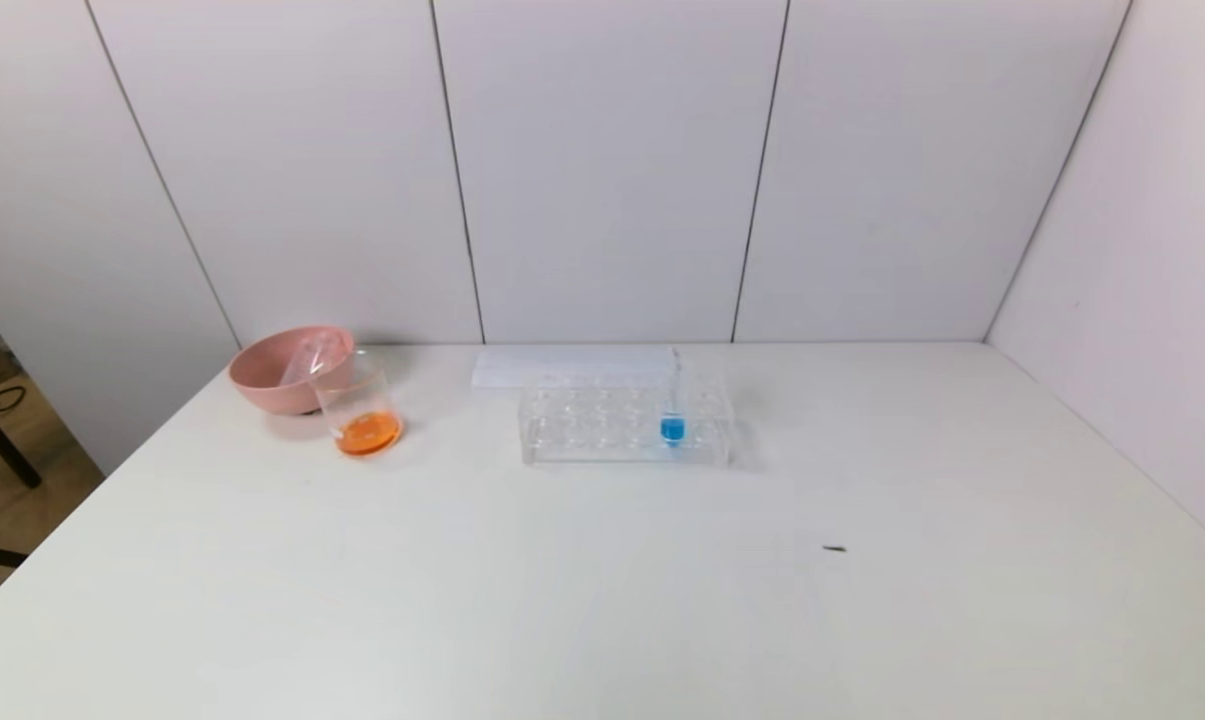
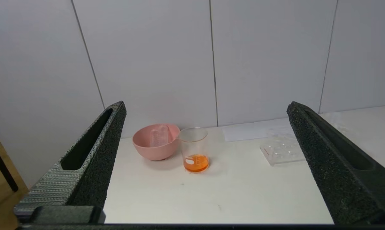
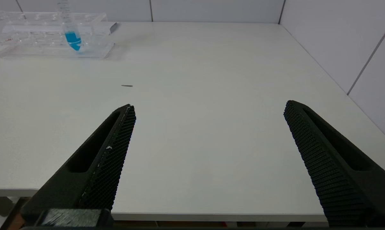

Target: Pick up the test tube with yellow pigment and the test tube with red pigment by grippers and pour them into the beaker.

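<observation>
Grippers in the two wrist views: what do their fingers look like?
The left gripper has two long black tapering fingers with hollow slots, chevron ridges outside and a grainy inner face. The right gripper has matching black slotted fingers, their inner pads finely cross-hatched. No arms or cables show.

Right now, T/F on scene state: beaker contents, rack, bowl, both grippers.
1. The beaker holds orange liquid. True.
2. The tube rack holds three tubes. False: only one shows, the blue-tipped tube.
3. The left gripper is shut on a tube. False: its jaws stand wide apart, empty, back near the table's edge.
4. The right gripper is open and holds nothing. True.
5. The pink bowl is on the far side of the rack from the beaker. False: it sits right beside the beaker.
</observation>
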### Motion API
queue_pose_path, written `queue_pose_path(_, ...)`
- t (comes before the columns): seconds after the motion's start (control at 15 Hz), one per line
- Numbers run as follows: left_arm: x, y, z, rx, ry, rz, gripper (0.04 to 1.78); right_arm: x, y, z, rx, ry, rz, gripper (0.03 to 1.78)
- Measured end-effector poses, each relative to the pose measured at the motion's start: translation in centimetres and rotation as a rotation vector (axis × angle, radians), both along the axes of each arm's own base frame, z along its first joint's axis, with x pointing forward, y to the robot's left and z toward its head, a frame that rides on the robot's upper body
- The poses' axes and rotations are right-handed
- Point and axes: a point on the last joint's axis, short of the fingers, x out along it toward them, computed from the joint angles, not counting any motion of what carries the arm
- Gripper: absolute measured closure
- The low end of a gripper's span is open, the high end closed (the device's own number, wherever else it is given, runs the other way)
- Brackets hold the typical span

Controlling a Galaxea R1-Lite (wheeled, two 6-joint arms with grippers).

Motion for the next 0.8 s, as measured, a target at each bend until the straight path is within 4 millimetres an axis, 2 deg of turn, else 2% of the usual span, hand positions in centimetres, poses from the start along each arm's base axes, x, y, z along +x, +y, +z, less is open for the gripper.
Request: queue_pose_path(0.8,-4.1,-0.2,-5.1,0.028,-0.153,-0.074,0.06,0.0,0.0,0.0,0.000,0.000,0.000,0.11)
